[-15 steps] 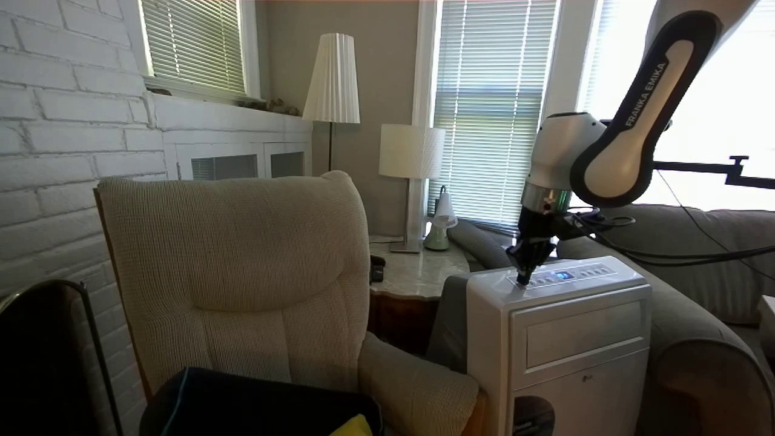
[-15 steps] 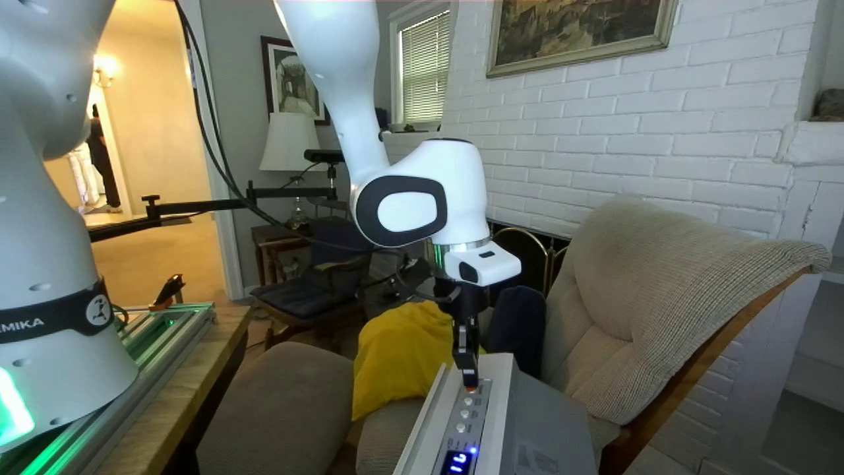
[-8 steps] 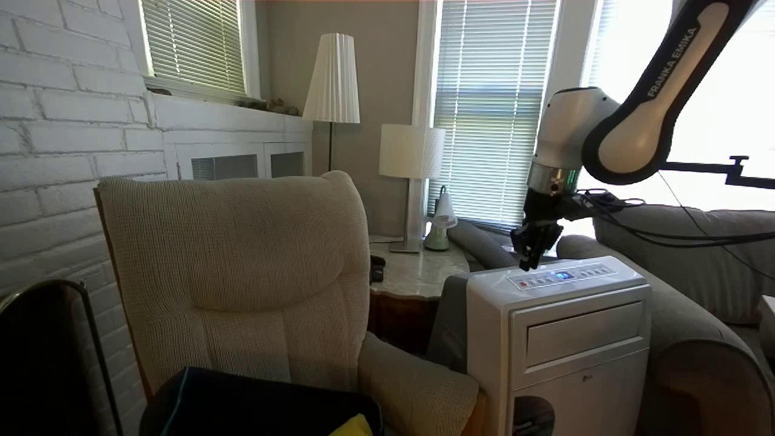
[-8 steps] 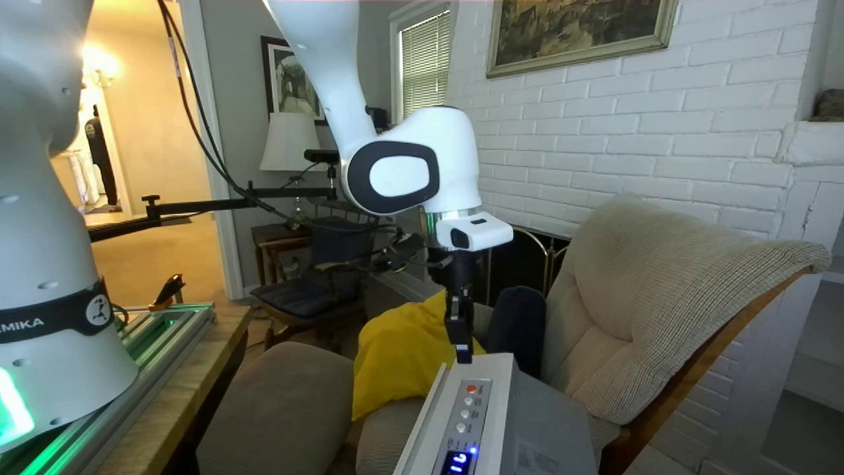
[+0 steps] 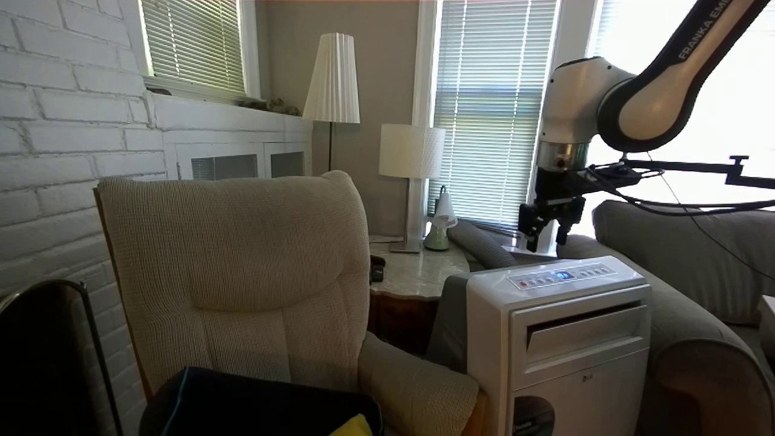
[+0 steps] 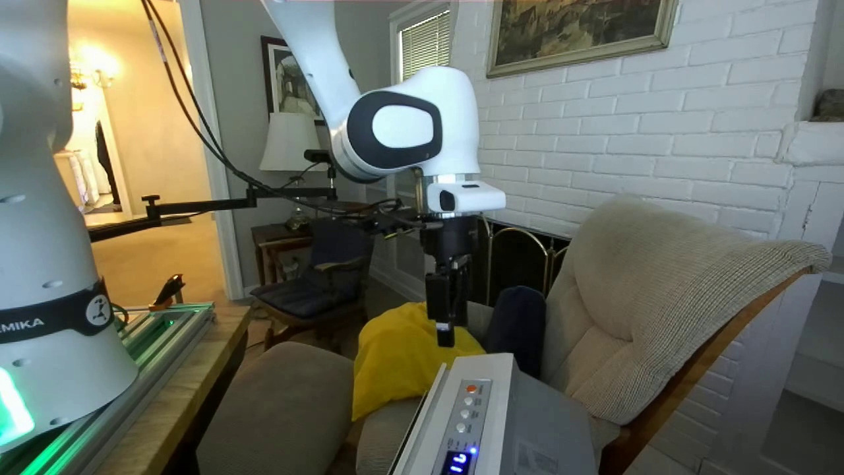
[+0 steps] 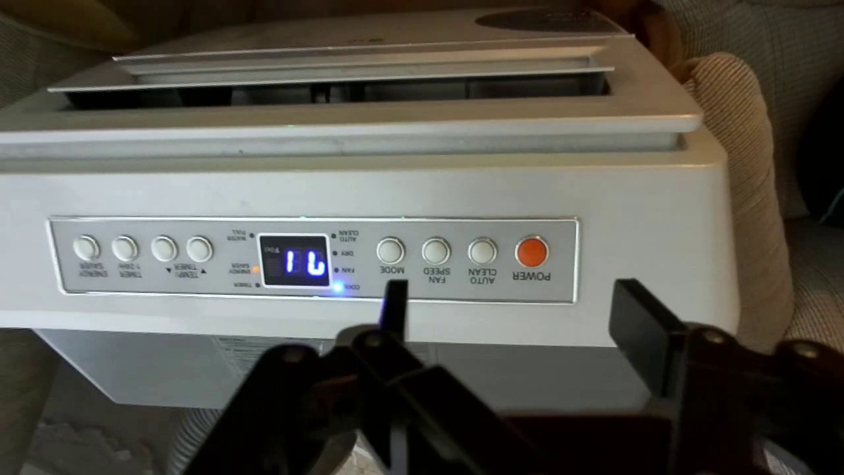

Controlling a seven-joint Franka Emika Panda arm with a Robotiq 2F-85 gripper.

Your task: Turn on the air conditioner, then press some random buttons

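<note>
- On the air conditioner (image 5: 578, 363), the display (image 7: 295, 261) is glowing blue and the front flap (image 5: 587, 334) is standing ajar.
- The tool (image 7: 517, 313) is hanging above, away from the buttons (image 7: 436, 251), fingers (image 7: 639, 330) standing apart.
- An armchair (image 5: 242, 260) and sofa (image 5: 702, 339) are flanking the air conditioner.

In an exterior view my forearm (image 5: 705, 48) is slanting down to a rounded joint (image 5: 648, 115), and from there my wrist (image 5: 563, 156) is hanging upright, carrying my gripper (image 5: 547, 243), which is pointing downward. In the wrist view my two dark fingers (image 7: 643, 333) are standing well apart. My white base (image 6: 66, 376) is sitting upright in an exterior view, glowing green low down.
</note>
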